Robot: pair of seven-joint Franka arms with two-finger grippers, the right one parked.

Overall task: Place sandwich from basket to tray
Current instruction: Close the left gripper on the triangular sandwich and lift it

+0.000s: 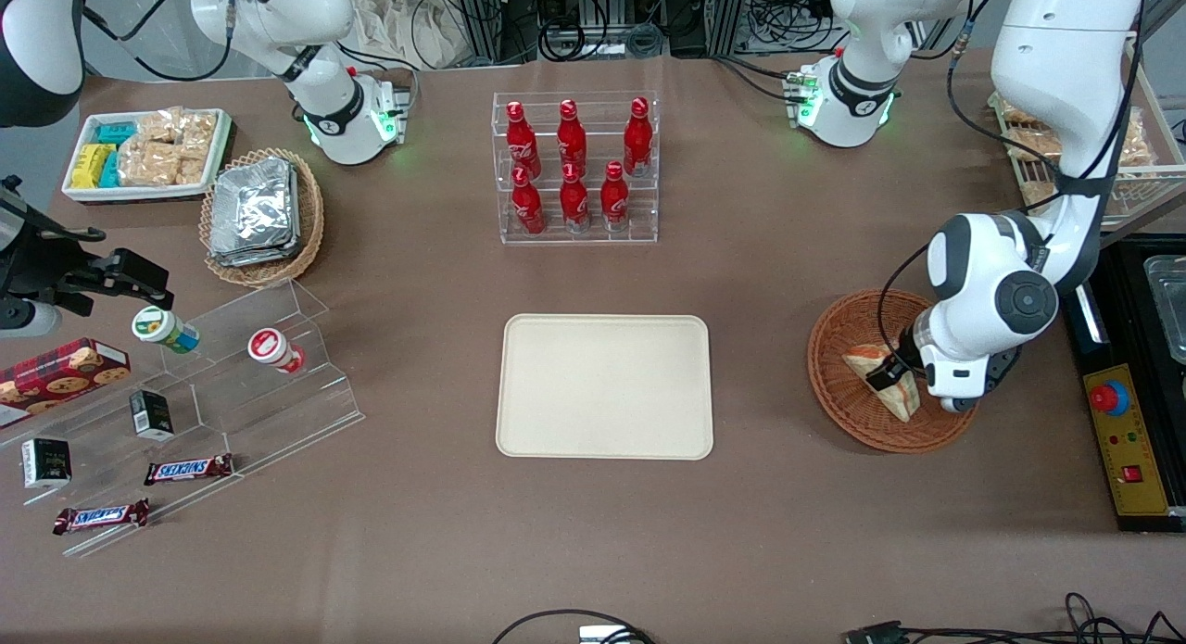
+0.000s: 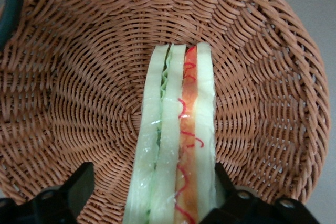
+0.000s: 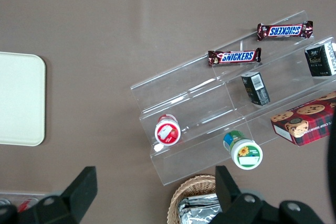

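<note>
The sandwich [image 1: 864, 358], a wrapped wedge of white bread with green and red-orange layers, lies in the round reddish-brown wicker basket [image 1: 834, 398] toward the working arm's end of the table. My left gripper [image 1: 895, 372] is down in the basket, open, with its fingers straddling the sandwich. In the left wrist view the sandwich [image 2: 178, 145] runs between the two black fingers [image 2: 81, 184]; one finger is against the bread and the other stands apart over the basket [image 2: 79, 93] weave. The cream tray [image 1: 604, 385] lies bare at the table's middle, beside the basket.
A clear rack of red bottles [image 1: 574, 167] stands farther from the camera than the tray. Toward the parked arm's end are a tan basket of foil packets [image 1: 259, 213], a white snack tray [image 1: 148, 153] and an acrylic stand [image 1: 232, 385]. A control box [image 1: 1126, 440] sits beside the basket.
</note>
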